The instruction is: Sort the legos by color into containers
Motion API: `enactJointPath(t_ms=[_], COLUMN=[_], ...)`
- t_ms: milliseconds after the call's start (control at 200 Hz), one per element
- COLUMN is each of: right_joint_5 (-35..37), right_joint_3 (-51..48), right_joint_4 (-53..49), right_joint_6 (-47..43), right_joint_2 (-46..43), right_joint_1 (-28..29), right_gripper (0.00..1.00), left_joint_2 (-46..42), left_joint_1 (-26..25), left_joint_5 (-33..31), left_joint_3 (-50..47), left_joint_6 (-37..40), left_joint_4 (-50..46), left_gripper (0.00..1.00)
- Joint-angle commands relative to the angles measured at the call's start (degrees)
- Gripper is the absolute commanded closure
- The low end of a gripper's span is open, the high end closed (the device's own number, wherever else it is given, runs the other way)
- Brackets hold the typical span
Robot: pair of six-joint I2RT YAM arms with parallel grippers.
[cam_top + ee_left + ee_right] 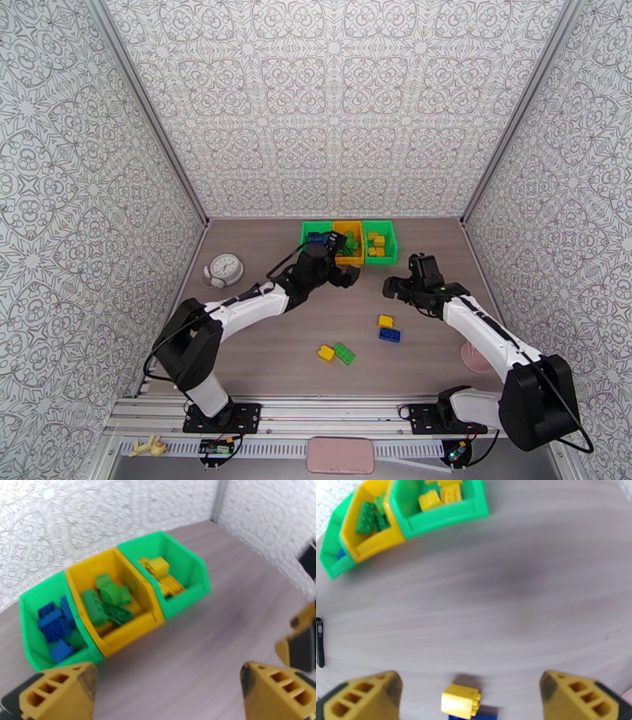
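Row of bins: three containers are standing wall to wall at the far edge of the table (261, 347), just in front of the back wall.
Left green bin (29, 638): it is holding blue legos (55, 624) in a loose heap.
Yellow bin (130, 628): standing in the middle, it is carrying green legos (106, 602) piled on one another.
Right green bin (185, 598): it is holding yellow legos (162, 574).
Loose pieces: a yellow brick (385, 320) is lying just beside a blue brick (389, 335) toward the right; nearer the bases, a second yellow brick (325, 353) is touching a green brick (344, 353).
Surroundings: a white clock (224, 269) is sitting at the left, and a pink cup (475, 359) is resting partly behind the right arm.
Left gripper (347, 275): it is hovering just in front of the bins, fingers (59, 693) spread wide, gripping nothing.
Right gripper (472, 684): it is hanging released above the table, carrying nothing; its wrist view is showing the yellow brick between the spread fingers, lower down on the wood.
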Motion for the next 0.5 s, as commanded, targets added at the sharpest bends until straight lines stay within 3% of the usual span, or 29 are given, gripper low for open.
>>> enactJointPath(t_ms=[0,115,210,370,495], right_joint_5=[-1.5,-2.6,-4.9,-6.0,-5.2], right_joint_3=[-0.1,-0.1,0.2,1.7,3.6], right_joint_4=[-4.3,-6.3,-8.8,-10.3,-11.3], right_joint_6=[2.0,1.9,1.9,1.9,2.4], right_joint_2=[1.5,3.4,6.1,10.8,13.5], right_joint_1=[0.0,0.4,1.0,4.3,6.3], right_gripper=[0.06,0.06,0.06,0.06,0.16], left_joint_2=[-3.2,-6.4,-7.6,-8.7,-9.2], left_joint_1=[-2.5,-5.3,-7.3,-11.3,-12.4], left_joint_5=[2.7,3.4,8.4,7.4,4.8], left_joint_3=[-5.0,-9.9,-13.0,-16.5,-17.3], left_joint_6=[3.7,3.6,6.1,7.3,7.4], left_joint_4=[5.5,6.9,6.3,6.4,6.4], left_gripper=[0.0,0.0,0.0,0.0,0.0])
